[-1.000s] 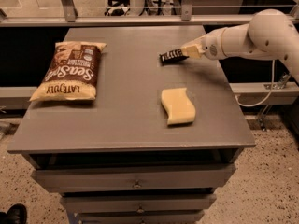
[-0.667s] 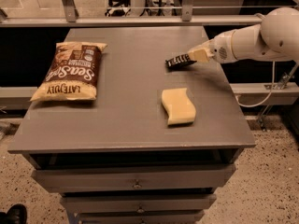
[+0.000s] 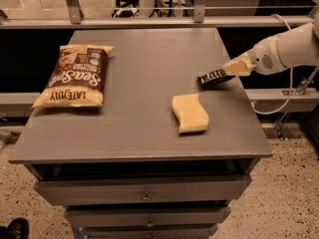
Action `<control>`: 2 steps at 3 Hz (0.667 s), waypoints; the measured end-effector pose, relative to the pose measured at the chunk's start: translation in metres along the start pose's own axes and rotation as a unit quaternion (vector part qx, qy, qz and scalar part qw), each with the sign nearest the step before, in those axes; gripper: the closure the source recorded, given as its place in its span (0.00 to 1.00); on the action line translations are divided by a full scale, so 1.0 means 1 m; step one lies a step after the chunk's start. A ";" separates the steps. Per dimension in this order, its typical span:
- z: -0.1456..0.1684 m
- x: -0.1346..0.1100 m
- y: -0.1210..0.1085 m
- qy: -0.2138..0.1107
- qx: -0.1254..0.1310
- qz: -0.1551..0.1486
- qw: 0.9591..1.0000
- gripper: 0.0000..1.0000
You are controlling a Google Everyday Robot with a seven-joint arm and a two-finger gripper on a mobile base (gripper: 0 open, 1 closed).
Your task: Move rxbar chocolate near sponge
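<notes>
The rxbar chocolate (image 3: 213,76) is a small black wrapper with white lettering, held at its right end by my gripper (image 3: 233,69) just above the right side of the grey table (image 3: 134,133). The gripper comes in from the right edge on a white arm and is shut on the bar. The pale yellow sponge (image 3: 189,113) with wavy sides lies flat on the table, a short way in front and to the left of the bar, apart from it.
A large brown-and-cream chip bag (image 3: 76,81) lies on the table's left side. The table has drawers below its front edge. A cable (image 3: 279,103) hangs off the right side by the arm. A rail runs behind the table.
The gripper has carried the rxbar chocolate toward the front and a little right, bringing it closer to the sponge. The sponge and chip bag have not moved.
</notes>
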State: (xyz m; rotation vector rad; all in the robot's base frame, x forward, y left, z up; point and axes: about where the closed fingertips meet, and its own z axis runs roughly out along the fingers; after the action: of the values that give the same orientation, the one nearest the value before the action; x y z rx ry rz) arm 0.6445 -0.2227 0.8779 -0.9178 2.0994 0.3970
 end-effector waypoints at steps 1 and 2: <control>-0.018 0.011 0.007 0.019 -0.004 0.004 1.000 1.00; -0.011 0.016 0.026 0.020 -0.039 0.007 0.999 1.00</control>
State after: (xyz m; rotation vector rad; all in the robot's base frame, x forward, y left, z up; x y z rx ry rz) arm 0.6128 -0.2189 0.8721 -0.9631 2.1416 0.4739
